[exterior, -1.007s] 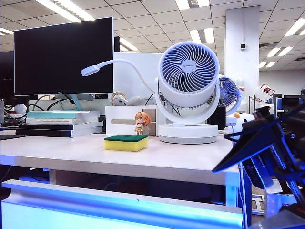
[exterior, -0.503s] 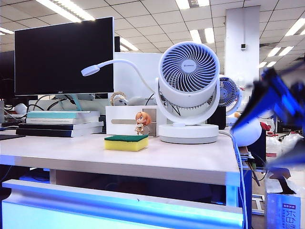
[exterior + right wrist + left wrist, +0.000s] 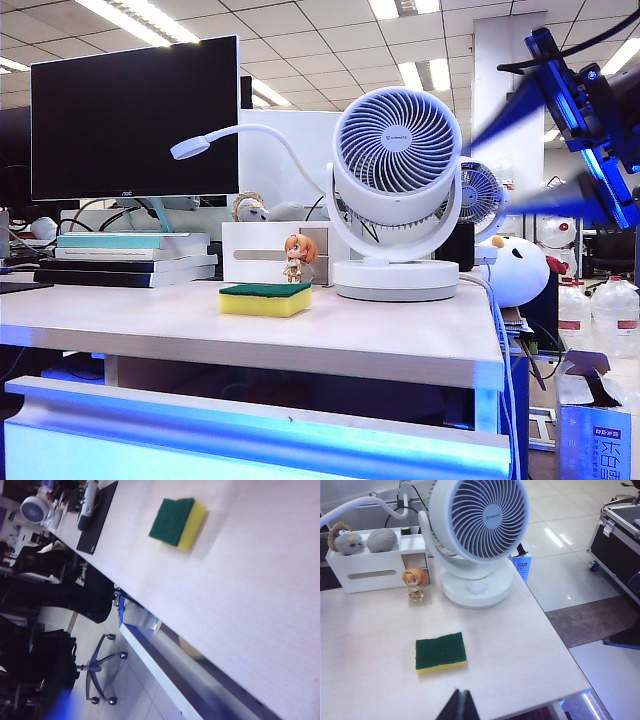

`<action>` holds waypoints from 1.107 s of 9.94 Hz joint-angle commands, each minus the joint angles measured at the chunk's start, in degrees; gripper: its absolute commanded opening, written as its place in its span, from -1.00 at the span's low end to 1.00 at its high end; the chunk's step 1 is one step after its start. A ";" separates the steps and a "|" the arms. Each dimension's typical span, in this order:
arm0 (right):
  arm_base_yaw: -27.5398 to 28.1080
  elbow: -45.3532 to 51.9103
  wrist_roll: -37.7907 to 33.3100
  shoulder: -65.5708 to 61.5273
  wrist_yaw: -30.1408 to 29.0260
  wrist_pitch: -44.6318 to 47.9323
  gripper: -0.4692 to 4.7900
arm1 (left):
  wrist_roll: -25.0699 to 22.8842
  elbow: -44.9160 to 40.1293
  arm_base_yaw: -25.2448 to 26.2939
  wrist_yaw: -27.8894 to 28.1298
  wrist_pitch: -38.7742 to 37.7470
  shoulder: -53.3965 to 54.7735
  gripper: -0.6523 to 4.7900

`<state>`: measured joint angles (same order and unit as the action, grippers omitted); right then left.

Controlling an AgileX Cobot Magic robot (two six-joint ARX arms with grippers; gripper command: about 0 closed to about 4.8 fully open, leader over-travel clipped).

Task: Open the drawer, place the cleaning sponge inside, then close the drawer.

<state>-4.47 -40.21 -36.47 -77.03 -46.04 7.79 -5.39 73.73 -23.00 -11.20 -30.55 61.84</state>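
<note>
Two arms are sharing this job. Biggest first: the surface (image 3: pixel 300 335) is carrying everything, and the drawer (image 3: pixel 250 430) is standing pulled out beneath its front edge, well below both grippers, ready to receive. Next, the right gripper (image 3: pixel 560 150) is hanging high off to the side, jaws parted and holding nothing. Below it, the cleaning sponge (image 3: pixel 440 652) is lying flat, green face up. Smallest, the left gripper (image 3: pixel 460 707) is hanging well above the table, fingertips pressed together, empty.
</note>
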 commanded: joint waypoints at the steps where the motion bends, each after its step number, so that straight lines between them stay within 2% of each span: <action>1: -18.40 -3.41 12.79 -0.26 27.02 -5.40 -0.86 | 0.00 0.28 0.00 -0.22 1.11 -0.15 -0.78; 2: -21.55 -4.26 17.49 -2.03 28.11 -8.15 -0.86 | -0.04 0.26 0.00 -0.22 1.14 -0.11 -0.78; 4: -22.05 -4.28 17.44 -5.05 27.71 -10.71 -0.86 | -0.04 0.28 0.00 -0.22 1.14 -0.13 -0.78; 10: -23.34 -7.04 23.04 -13.88 27.93 -14.34 -0.86 | -0.02 0.28 -0.02 -0.24 1.09 -0.44 -0.78; 11: -24.17 -8.09 23.04 -16.15 29.46 -17.00 -0.86 | -0.04 0.28 -0.02 -0.24 1.07 -0.44 -0.78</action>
<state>-28.34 -48.01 -13.76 -93.30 -17.43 -8.19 -5.39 73.73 -23.00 -11.31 -30.39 61.69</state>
